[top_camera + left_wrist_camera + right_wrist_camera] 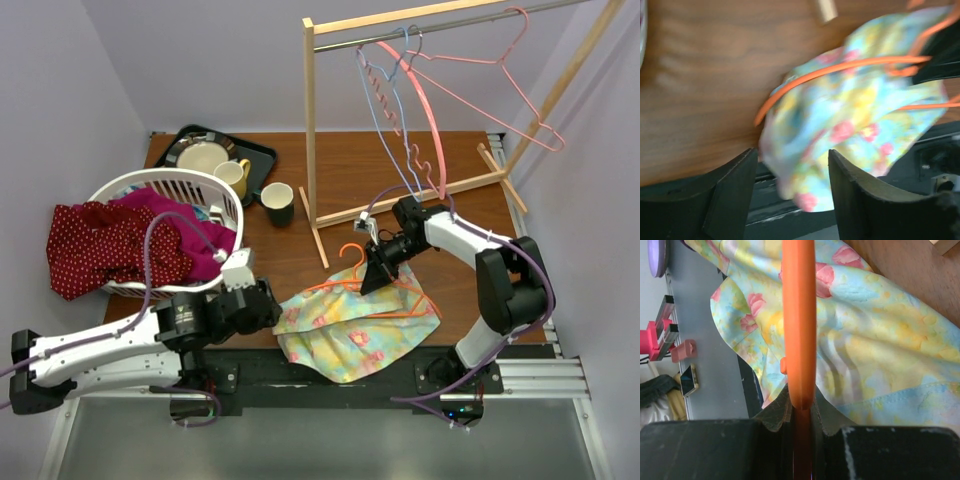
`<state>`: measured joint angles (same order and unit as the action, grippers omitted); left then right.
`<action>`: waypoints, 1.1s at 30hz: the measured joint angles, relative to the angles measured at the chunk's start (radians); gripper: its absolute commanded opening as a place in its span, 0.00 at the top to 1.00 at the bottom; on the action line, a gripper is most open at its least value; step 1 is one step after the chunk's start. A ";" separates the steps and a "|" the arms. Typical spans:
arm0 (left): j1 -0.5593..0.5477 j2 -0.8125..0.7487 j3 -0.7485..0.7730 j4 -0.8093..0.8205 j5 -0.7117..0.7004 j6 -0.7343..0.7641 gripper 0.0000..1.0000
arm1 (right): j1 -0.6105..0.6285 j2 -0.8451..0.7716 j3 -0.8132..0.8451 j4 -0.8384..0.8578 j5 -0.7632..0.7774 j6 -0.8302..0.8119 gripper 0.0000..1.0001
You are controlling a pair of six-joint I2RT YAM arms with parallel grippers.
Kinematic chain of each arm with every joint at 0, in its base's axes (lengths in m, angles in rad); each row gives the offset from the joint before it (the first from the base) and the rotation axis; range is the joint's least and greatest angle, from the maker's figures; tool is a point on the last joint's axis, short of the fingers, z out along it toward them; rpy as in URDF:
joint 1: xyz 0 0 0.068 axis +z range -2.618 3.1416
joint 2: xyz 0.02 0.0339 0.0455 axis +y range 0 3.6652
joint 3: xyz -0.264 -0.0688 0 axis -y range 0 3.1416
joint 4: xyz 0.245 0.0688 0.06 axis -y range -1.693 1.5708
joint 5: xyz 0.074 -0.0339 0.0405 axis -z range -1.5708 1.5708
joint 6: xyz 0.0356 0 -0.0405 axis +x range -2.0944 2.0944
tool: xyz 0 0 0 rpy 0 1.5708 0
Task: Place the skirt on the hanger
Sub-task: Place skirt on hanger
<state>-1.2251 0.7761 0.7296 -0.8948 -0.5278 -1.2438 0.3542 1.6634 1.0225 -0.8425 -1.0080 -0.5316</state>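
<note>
The floral skirt (355, 322) lies at the table's near edge with the orange hanger (352, 262) lying on it. My right gripper (378, 272) is shut on the orange hanger (799, 325), whose bar runs up between the pads over the skirt (880, 335). My left gripper (262, 308) is open and empty just left of the skirt. In the left wrist view the blurred skirt (850, 125) and the hanger bar (840, 67) lie ahead of the gripper (792, 170), the cloth's corner showing between the open fingers (852, 185).
A wooden rack (312, 130) holds a blue wire hanger (385, 100) and pink hangers (470, 70). A white basket (226, 192) of red clothes sits left. A dark mug (277, 203), a yellow mug (232, 175) and a tray (255, 150) stand behind.
</note>
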 measured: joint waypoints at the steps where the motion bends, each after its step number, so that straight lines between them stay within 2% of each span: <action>1: -0.001 0.040 0.065 -0.003 -0.005 0.057 0.31 | 0.000 0.000 0.000 0.000 0.000 0.000 1.00; 4: -0.019 0.121 0.240 0.028 -0.025 0.232 0.29 | 0.000 0.000 0.000 0.000 -0.001 0.000 1.00; 7: -0.042 0.170 0.338 0.150 0.000 0.473 0.28 | 0.000 0.000 0.001 -0.001 -0.002 0.000 1.00; 12: -0.100 0.294 0.333 0.330 0.099 0.755 0.28 | 0.001 0.001 0.003 -0.001 -0.003 0.003 1.00; 16: -0.208 0.465 0.235 0.506 0.105 0.930 0.30 | 0.001 0.034 0.010 0.003 -0.008 0.017 1.00; 20: -0.245 0.520 0.105 0.615 0.077 1.048 0.32 | 0.001 0.069 0.013 0.006 -0.017 0.023 1.00; 23: -0.241 0.521 0.066 0.684 0.036 1.106 0.32 | 0.001 0.072 0.013 0.006 -0.026 0.024 1.00; 33: -0.224 0.651 0.019 0.819 -0.031 1.145 0.33 | 0.001 0.074 0.017 0.005 -0.030 0.027 1.00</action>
<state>-1.4487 1.4269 0.7486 -0.0761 -0.5591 -0.0986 0.3550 1.7374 1.0397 -0.8375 -1.0382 -0.5041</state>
